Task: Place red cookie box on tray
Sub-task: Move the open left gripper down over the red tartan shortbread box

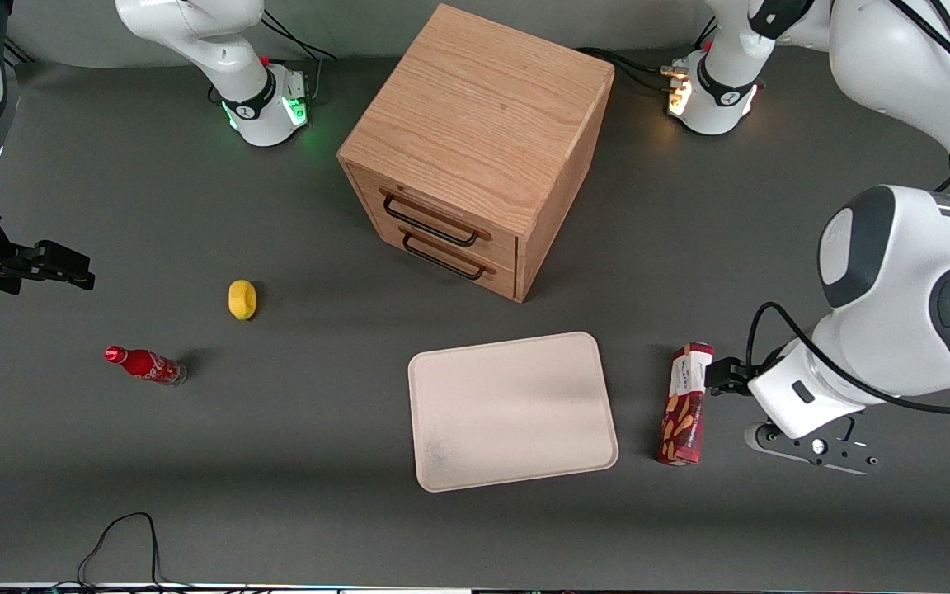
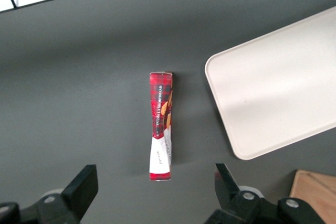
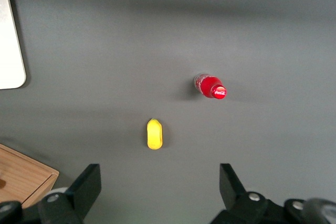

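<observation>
The red cookie box (image 1: pixel 684 404) lies on the table beside the tray (image 1: pixel 512 408), toward the working arm's end, its long side running along the tray's short side. The box's white end panel is the end farther from the front camera. The cream-white tray has nothing on it. My left gripper (image 1: pixel 724 378) hovers by the box's white end. In the left wrist view the gripper (image 2: pixel 156 187) is open, its two black fingers (image 2: pixel 84 188) spread wide, and the cookie box (image 2: pixel 161 127) lies on the table below, just ahead of the gap, a small gap from the tray (image 2: pixel 278 82).
A wooden drawer cabinet (image 1: pixel 475 140) with two black handles stands farther from the front camera than the tray. A yellow lemon-like object (image 1: pixel 242 299) and a small red soda bottle (image 1: pixel 145 364) lie toward the parked arm's end. A black cable (image 1: pixel 120 536) loops at the table's near edge.
</observation>
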